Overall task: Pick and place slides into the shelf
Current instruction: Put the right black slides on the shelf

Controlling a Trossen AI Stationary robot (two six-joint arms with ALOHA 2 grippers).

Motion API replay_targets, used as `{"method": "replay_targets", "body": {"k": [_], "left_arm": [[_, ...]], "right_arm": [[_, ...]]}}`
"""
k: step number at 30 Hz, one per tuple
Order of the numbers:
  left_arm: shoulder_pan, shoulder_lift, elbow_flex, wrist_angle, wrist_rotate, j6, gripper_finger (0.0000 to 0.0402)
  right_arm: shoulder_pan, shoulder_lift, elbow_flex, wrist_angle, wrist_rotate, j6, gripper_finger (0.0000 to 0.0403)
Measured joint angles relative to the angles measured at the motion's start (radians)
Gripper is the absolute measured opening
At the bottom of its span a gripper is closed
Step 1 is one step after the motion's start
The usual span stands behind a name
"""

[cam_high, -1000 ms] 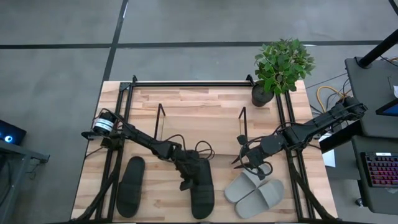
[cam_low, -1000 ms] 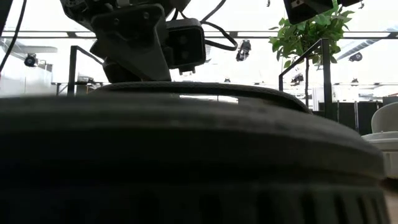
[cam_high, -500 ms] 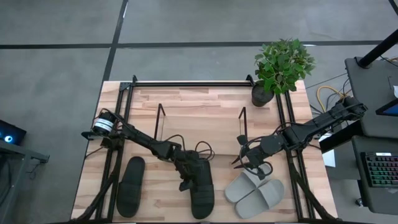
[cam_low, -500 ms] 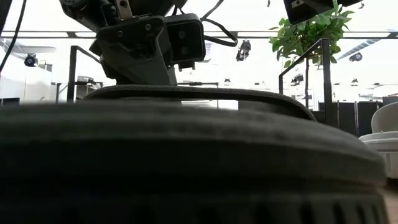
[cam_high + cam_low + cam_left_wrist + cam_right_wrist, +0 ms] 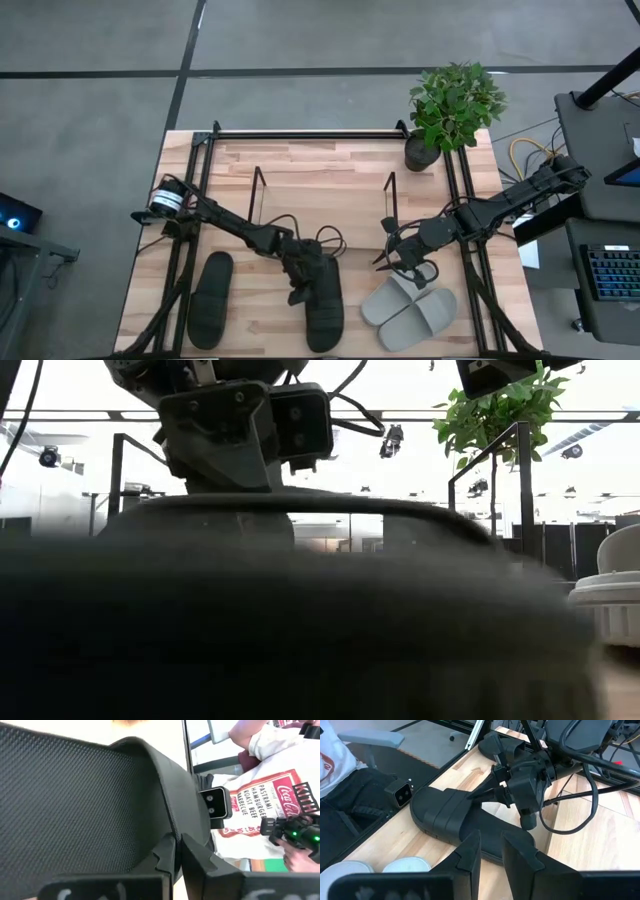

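Seen from above, the left gripper (image 5: 303,283) sits on the strap end of a matte black slip-on slide (image 5: 322,310) lying on the light wood bench (image 5: 330,190), with the second black slide (image 5: 209,298) well apart on its outer side. That view does not show how the fingers stand; the left wrist view does: the two dark fingers (image 5: 165,857) are pressed together on the edge of the slide's broad textured black strap (image 5: 90,805), pinching it. The same view shows a person in a white printed shirt (image 5: 260,805) beyond the bench.

The right wrist view gives the side-on picture: the left gripper clamped on the strap from above, and that arm's own fingers (image 5: 470,851) slightly parted with nothing between them, well short of the black slide. From above, the right gripper (image 5: 405,262) hovers by the pair of light grey slides (image 5: 410,310), which lie touching each other.

The low view is mostly filled by the black slide (image 5: 300,610) close to the lens, with the left arm's wrist block above its strap and a grey slide (image 5: 612,595) at the edge.

The shelf's thin black wire end frames (image 5: 257,195) stand beyond both grippers, and the board between them carries no slide. A green leafy plant in a dark pot (image 5: 450,110) stands at the far corner.
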Motion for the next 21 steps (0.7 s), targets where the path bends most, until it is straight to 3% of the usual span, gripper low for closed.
{"method": "replay_targets", "body": {"k": [9,21], "left_arm": [[0.000,0.001,0.038,0.003,0.030,-0.004,0.0001],[0.024,-0.035,0.068,-0.052,0.063,-0.048,0.0000]], "right_arm": [[0.000,0.000,0.000,0.000,0.000,0.001,0.0082],[0.000,-0.059,0.000,0.004,0.002,-0.075,0.0069]]}}
